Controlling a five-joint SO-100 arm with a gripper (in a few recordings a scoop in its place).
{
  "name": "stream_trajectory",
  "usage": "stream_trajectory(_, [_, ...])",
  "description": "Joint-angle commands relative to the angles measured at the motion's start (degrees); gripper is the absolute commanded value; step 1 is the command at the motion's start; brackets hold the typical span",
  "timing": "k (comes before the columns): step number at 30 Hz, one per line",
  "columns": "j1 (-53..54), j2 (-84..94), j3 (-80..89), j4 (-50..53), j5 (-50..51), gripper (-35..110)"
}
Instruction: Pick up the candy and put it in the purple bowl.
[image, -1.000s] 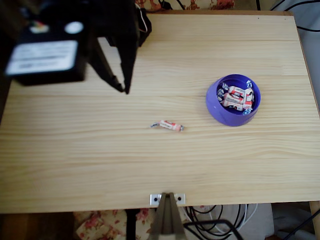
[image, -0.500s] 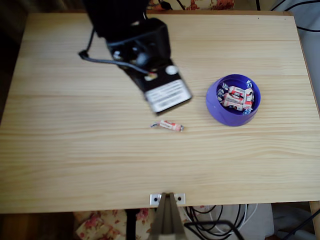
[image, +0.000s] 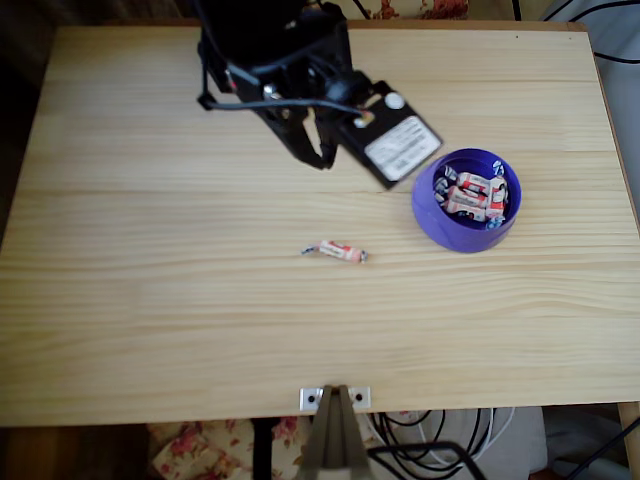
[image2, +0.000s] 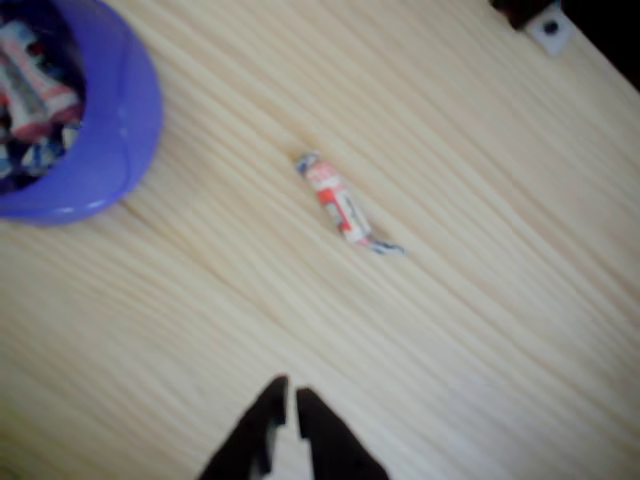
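The candy (image: 336, 250) lies alone on the bare wood near the table's middle, a small red-and-white wrapped sweet with twisted ends. In the wrist view the candy (image2: 343, 205) sits ahead of my gripper (image2: 288, 402), whose dark fingers are closed together with nothing between them. From above, my gripper (image: 320, 158) hangs over the table behind the candy, apart from it. The purple bowl (image: 430, 215) stands to the right and holds several similar wrapped sweets. In the wrist view the purple bowl (image2: 110, 130) is at the upper left.
A metal bracket (image: 335, 398) is fixed at the table's front edge, with cables on the floor below it. The black arm (image: 270, 50) reaches in from the back edge. Open wood surrounds the candy on all sides.
The arm has swung from the table's left side to the right, now over the back middle near the bowl. Candy and bowl have not moved.
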Motion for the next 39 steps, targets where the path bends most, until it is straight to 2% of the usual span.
stream_trajectory(1, [-3.16,-4.22,-8.61,-1.93,-5.8,1])
stream_trajectory(4, [-2.11,-11.51,-14.68,-1.49,-9.76,1])
stream_trajectory(7, [-1.14,-18.37,-25.93,4.48,-12.92,0])
stream_trajectory(10, [-0.53,-21.71,-31.46,5.89,-13.1,0])
stream_trajectory(16, [-0.53,-20.3,-21.71,1.23,-18.63,0])
stream_trajectory(20, [0.0,-21.36,-18.81,-4.13,-18.9,1])
stream_trajectory(24, [0.7,-24.43,-16.96,-8.96,-16.44,1])
stream_trajectory(31, [2.81,-27.25,-16.0,-11.25,-14.41,7])
stream_trajectory(39, [-1.41,-30.94,-11.43,-15.73,-10.2,12])
